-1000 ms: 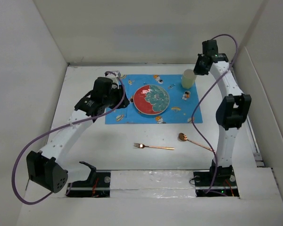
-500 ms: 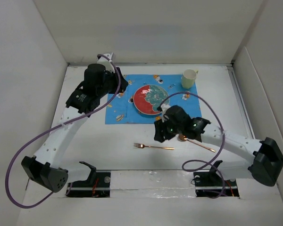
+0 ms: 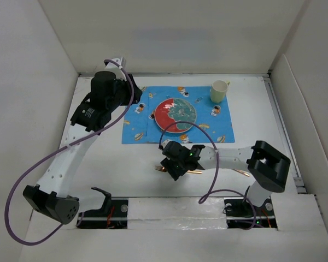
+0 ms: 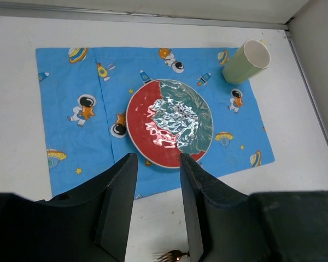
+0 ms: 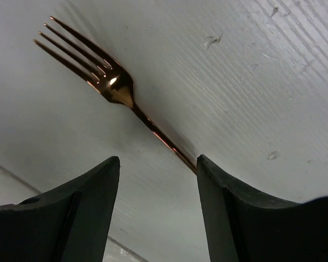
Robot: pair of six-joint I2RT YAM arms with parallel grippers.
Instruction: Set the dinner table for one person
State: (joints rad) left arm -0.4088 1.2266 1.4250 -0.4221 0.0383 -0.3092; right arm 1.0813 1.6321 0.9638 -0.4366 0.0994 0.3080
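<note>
fork [image 5: 119, 91] handle: running behind a finger of the right end effector [image 5: 157, 161].
fork tines below the plate [image 4: 169, 123]: being cropped by the left wrist view.
spoon [image 3: 242, 173]: hiding mostly under the right arm.

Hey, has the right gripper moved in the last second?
Yes. The right gripper swung from beside the cup down and left, to over the fork.

Shiny copper-toned metal fork [image 5: 116, 87], matt white dinner table [image 5: 246, 76], cloth placemat [image 4: 60, 82], glossy plate [image 4: 169, 123]

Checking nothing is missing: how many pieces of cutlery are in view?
2. A fork lies on the table under the right gripper; a spoon lies right of it, mostly hidden behind that arm, handle end showing.
</note>
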